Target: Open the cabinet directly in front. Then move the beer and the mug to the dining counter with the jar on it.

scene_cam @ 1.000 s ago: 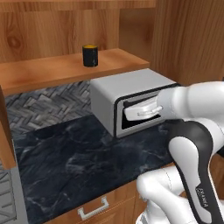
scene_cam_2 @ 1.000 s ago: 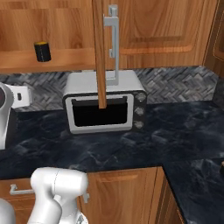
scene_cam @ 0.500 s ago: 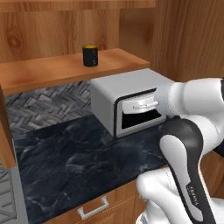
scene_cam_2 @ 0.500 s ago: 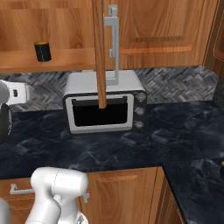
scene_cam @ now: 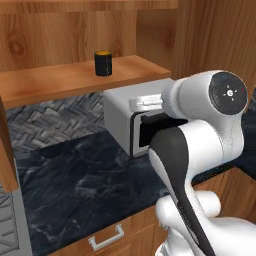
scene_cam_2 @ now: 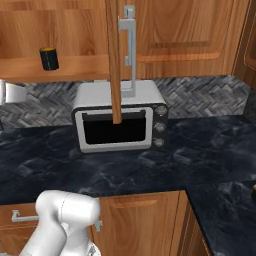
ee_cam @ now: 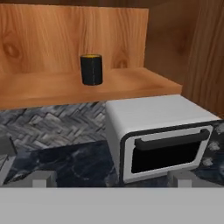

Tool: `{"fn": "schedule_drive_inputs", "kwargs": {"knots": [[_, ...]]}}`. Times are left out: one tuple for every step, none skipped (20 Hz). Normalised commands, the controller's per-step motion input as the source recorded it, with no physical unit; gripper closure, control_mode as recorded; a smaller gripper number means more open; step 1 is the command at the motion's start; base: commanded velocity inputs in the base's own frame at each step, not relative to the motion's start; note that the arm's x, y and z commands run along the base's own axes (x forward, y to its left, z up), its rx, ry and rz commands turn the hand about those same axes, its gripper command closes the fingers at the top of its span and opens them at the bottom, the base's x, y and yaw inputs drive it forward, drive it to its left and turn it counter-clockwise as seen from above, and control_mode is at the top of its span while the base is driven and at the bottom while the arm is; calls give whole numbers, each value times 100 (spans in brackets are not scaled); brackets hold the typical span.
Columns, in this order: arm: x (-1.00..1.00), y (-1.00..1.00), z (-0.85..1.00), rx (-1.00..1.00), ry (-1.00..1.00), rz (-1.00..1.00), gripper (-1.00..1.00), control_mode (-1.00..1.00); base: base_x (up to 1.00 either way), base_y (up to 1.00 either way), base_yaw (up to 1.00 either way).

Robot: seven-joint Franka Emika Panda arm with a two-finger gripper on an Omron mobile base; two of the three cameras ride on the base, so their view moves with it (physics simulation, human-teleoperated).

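The mug (ee_cam: pixel 91 69) stood upright on the open cabinet's (scene_cam_2: pixel 113 60) bottom shelf, near its front edge, ahead of and above the gripper (ee_cam: pixel 111 178), whose jaws gaped wide, grasping nothing.

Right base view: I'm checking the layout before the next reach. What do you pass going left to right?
mug → open cabinet door edge-on → its silver bar handle → toaster oven knobs
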Motion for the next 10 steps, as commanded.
{"fn": "schedule_drive_inputs", "kwargs": {"knots": [[0,-15,15,-17,3,-30,-100,-100,0,0,0],[0,-21,9,-17,0,-25,-100,-100,0,0,0],[6,-25,7,-13,0,-18,-100,-100,0,0,0],[12,-36,7,-8,0,-12,-100,-100,0,0,0],[19,-43,12,-5,0,-7,-100,-100,0,0,0],[18,-40,16,-3,0,-1,-100,-100,0,0,0],[19,-42,13,0,0,0,-100,-100,0,0,0],[4,-30,11,0,0,2,-100,-100,0,0,0],[0,-9,1,0,-5,6,-100,-100,0,0,0],[0,0,0,0,0,0,-100,-100,0,0,0]]}}
